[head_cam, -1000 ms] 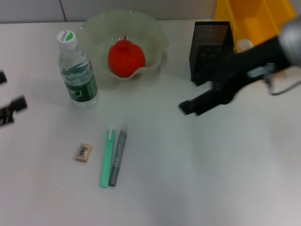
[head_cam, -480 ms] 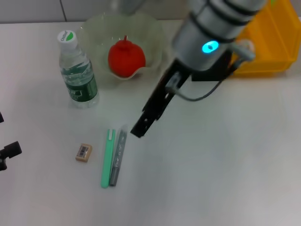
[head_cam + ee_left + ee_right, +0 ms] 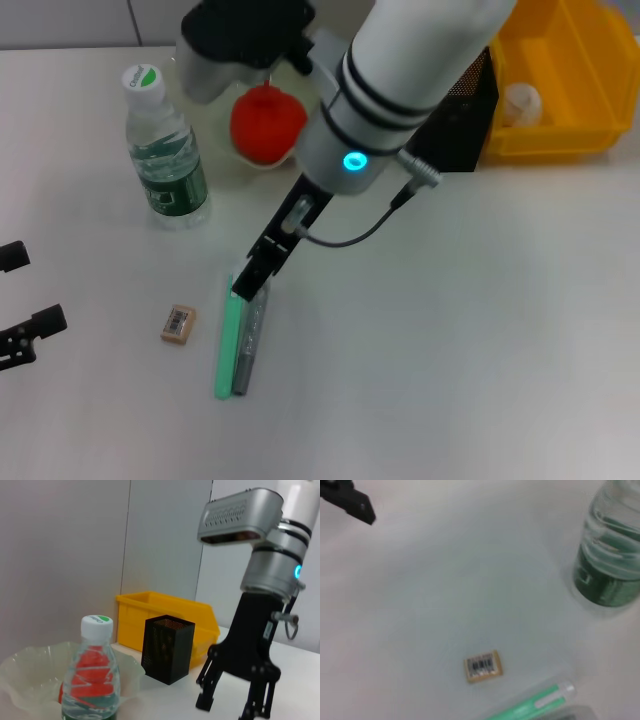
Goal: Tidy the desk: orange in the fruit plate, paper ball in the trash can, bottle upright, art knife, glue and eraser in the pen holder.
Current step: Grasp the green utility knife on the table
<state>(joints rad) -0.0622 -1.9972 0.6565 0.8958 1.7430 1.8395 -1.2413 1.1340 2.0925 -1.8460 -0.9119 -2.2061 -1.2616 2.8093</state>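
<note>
1. The right gripper (image 3: 250, 283) is seen at the centre left of the head view, reaching down from the large white arm that crosses the upper middle of the frame. Its fingers are spread apart with nothing between them, as the left wrist view shows (image 3: 235, 707).
2. The gripper tips are placed over the top ends of the green glue stick (image 3: 228, 340) and the grey art knife (image 3: 247, 345), which lie side by side on the desk (image 3: 450, 350).
3. The eraser (image 3: 177, 323) is found just left of the glue stick, flat on the desk.
4. The bottle (image 3: 163, 155) is stood upright at the upper left.
5. The orange (image 3: 265, 122) is held in the fruit plate (image 3: 215, 75), partly hidden by the arm.
6. The pen holder (image 3: 462, 125) is set beside the trash can (image 3: 560, 80) at the upper right; the paper ball (image 3: 522, 100) is seen inside the can.
7. The left gripper (image 3: 25, 300) is seen at the left edge, its fingers apart and empty.
</note>
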